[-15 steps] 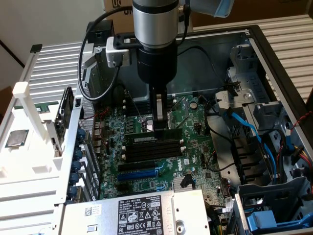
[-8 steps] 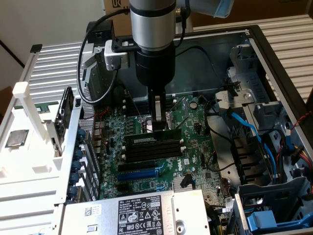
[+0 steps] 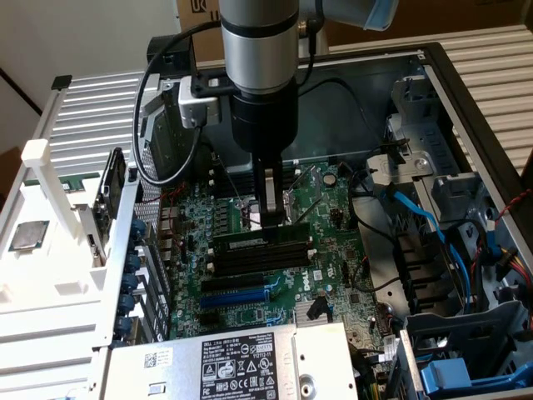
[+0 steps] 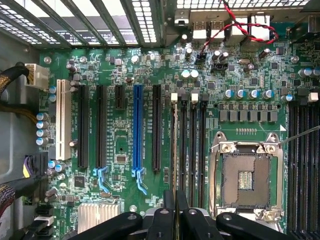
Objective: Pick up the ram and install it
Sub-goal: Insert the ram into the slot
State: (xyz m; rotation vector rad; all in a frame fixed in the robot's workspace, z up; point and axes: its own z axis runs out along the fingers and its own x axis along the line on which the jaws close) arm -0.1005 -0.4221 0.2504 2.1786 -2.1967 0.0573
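Now you're in the install half of the job, by my reading: the pick-up looks done and the seating isn't confirmed. Closest to the wrist camera, the gripper has its fingers drawn narrow, almost together, and they appear to pinch the top edge of the ram, which runs away from them edge-on as a thin pale line. From the exterior view the ram stands upright along the memory slot closest to the gripper's column, a long dark-green stick with a pale label strip, level end to end as far as you can judge. Just beside it, toward the CPU socket, lie the empty black memory slots, and on its other side, toward the exterior view's bottom, the blue expansion slot. Beyond the empty memory slots, a little farther off, sits the open CPU socket.

Whether the white end clips have latched, you cannot tell. I'd say the next move calls for straight, even downward pressure with the stick kept square in its slot, no tilt.
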